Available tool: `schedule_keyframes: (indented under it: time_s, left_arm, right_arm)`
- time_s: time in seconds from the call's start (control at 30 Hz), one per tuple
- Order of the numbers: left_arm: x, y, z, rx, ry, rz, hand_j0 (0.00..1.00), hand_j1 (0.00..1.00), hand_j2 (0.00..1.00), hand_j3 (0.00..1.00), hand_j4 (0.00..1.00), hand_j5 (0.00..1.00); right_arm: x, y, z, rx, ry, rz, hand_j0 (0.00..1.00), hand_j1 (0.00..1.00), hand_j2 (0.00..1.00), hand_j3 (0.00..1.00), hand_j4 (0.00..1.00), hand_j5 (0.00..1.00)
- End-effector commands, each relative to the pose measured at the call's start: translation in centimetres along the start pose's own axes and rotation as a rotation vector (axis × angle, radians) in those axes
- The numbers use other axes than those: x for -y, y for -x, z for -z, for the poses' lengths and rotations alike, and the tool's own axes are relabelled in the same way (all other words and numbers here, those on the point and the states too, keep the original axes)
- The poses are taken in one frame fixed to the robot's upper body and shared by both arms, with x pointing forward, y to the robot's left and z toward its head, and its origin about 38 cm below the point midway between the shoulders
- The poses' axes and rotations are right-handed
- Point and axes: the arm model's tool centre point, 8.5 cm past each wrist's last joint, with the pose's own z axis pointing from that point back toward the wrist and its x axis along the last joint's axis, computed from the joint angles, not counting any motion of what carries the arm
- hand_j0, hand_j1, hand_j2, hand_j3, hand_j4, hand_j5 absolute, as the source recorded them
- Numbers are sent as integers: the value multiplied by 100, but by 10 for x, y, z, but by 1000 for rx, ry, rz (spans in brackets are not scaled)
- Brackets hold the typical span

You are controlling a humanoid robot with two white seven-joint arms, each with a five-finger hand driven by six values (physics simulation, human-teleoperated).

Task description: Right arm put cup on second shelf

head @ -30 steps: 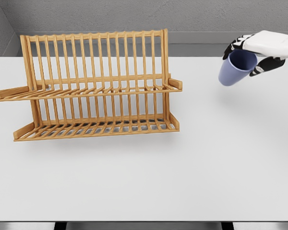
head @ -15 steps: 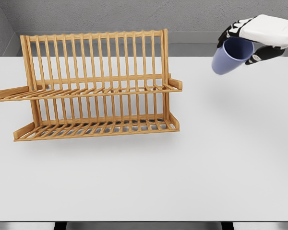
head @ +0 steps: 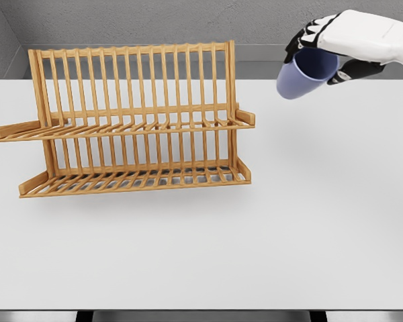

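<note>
Head view: right robot hand [head: 322, 50] grips tilted blue cup [head: 301, 75], raised right of wooden rack [head: 131, 121].

Over the last second the white right hand [head: 342, 41] has carried the tilted lavender plastic cup [head: 301, 75] up and to the left, from beside the picture's right edge toward the slatted wooden two-tier dish rack [head: 131, 121], narrowing the gap to its right end.

1 cup [head: 297, 78], 1 wooden rack [head: 131, 121], 1 table [head: 269, 235], 1 hand [head: 349, 37].
</note>
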Motion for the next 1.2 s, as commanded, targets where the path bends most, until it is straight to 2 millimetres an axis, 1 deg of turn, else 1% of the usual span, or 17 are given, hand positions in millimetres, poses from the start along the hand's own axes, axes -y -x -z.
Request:
schedule_keyframes:
  time_s: [0.0,0.1,0.17,0.2,0.27,0.33,0.67,0.9,1.1,1.17]
  left_arm:
    - [0,0,0,0,0,0,100,100,100,100,100,100]
    - [0,0,0,0,0,0,100,100,100,100,100,100]
    - [0,0,0,0,0,0,100,100,100,100,100,100]
    - [0,0,0,-1,0,1,100,100,100,100,100,100]
    - [0,0,0,0,0,0,100,100,100,100,100,100]
    - [0,0,0,-1,0,1,100,100,100,100,100,100]
    - [0,0,0,0,0,0,100,100,100,100,100,100]
    - [0,0,0,0,0,0,100,100,100,100,100,100]
    - [0,0,0,-1,0,1,100,100,100,100,100,100]
    - [0,0,0,0,0,0,100,100,100,100,100,100]
  right_arm:
    - [4,-6,1,15,9,-11,64,64,64,64,64,64]
    - [7,-11,3,28,16,-21,64,64,64,64,64,64]
    - [11,-21,4,54,22,-43,64,64,64,64,64,64]
    - [13,-21,4,54,25,-44,64,64,64,64,64,64]
    - [15,-28,10,77,37,-49,64,64,64,64,64,64]
    - [18,-32,10,88,42,-60,64,64,64,64,64,64]
    - [27,-49,25,154,82,-74,64,64,64,64,64,64]
    - [28,-57,33,193,94,-78,64,64,64,64,64,64]
    - [29,-70,48,245,116,-71,64,64,64,64,64,64]
    - [26,-76,56,270,113,-63,64,64,64,64,64,64]
